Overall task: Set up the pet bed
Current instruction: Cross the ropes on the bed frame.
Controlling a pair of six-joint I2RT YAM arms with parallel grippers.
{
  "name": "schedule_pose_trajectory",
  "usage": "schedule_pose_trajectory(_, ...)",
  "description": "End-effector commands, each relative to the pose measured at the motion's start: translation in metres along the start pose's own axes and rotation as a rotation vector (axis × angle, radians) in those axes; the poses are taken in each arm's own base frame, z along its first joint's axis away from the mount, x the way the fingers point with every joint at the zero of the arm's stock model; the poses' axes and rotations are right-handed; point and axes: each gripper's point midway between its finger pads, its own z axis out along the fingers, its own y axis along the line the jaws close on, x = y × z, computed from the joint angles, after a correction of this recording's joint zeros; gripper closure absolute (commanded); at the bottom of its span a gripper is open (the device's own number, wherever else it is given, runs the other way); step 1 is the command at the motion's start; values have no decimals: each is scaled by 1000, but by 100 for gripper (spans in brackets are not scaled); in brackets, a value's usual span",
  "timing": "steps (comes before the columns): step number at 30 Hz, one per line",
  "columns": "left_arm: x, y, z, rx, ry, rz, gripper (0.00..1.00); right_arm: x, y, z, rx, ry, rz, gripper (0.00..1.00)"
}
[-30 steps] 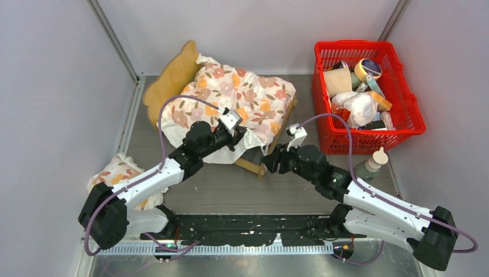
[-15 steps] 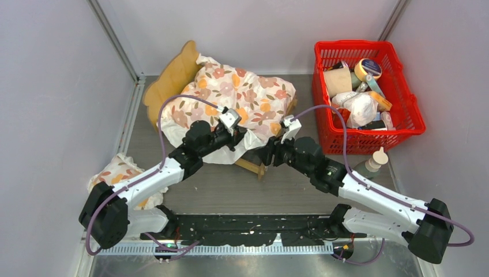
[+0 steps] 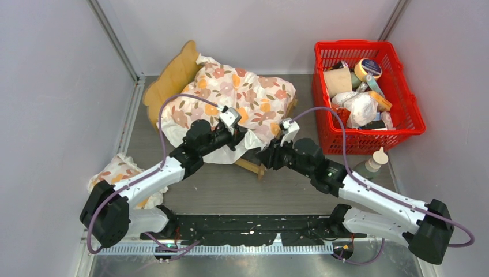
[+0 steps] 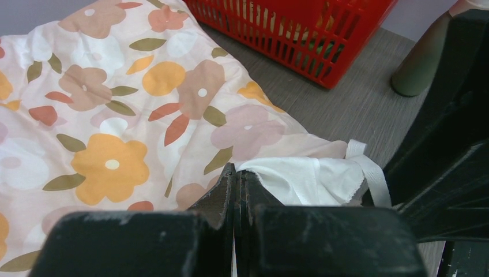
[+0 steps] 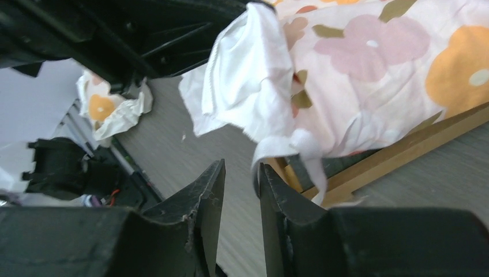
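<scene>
The left pincer (image 4: 235,173) is pressed fully together, and the white underside of the floral cover (image 4: 109,115) comes out right at its tips, so it is pinching the cover's near corner. That corner is lifted and folded back, showing the plain lining. The right pincer (image 5: 242,165) stands just to the right of it, pointing toward the same corner. Its jaws are narrowly apart with bare table (image 3: 230,190) showing through the gap. A white tie of the cover hangs against the tip of one finger (image 5: 262,173) (whether it is caught there cannot be told).

Just beyond the right pincer's tips, and a little above them in its own view, runs a light wooden rail of the pet bed (image 5: 403,151), with dark fabric showing under the cover's edge. The bed lies directly ahead of both pincers, reaching away from them and to their left, and its scalloped headboard is at the far left end. The cover is draped over nearly all of it, rumpled, and spills over the near rail.

Farther off, to the right of the right pincer, a green-grey bottle (image 3: 372,164) stands on the table. Beyond the bottle is the red basket (image 3: 403,115), full of assorted items. Behind the left pincer, beside that arm, lies a crumpled floral cushion (image 3: 118,170).
</scene>
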Motion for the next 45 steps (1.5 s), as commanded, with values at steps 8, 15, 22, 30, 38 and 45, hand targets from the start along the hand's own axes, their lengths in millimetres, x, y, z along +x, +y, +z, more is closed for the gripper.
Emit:
schedule_pose_trajectory(8, -35, 1, 5, 6, -113, -15, 100, 19, 11, -16, -104, -10, 127, 51)
schedule_pose_trajectory(15, -37, 1, 7, 10, -116, -26, 100, 36, 14, -4, -111, 59, 116, 50)
schedule_pose_trajectory(22, -36, -1, 10, 19, -120, -41, 100, 45, 19, -2, -110, 60, 143, 57)
schedule_pose_trajectory(30, -39, -1, 10, 20, -126, -34, 100, 59, -1, 6, 9, 77, 103, 54)
schedule_pose_trajectory(38, -40, -1, 10, 24, -128, -36, 100, 48, -16, 7, 106, 20, 88, 56)
schedule_pose_trajectory(45, -42, -1, 10, 25, -129, -28, 100, 34, -19, 1, 153, -20, 76, 56)
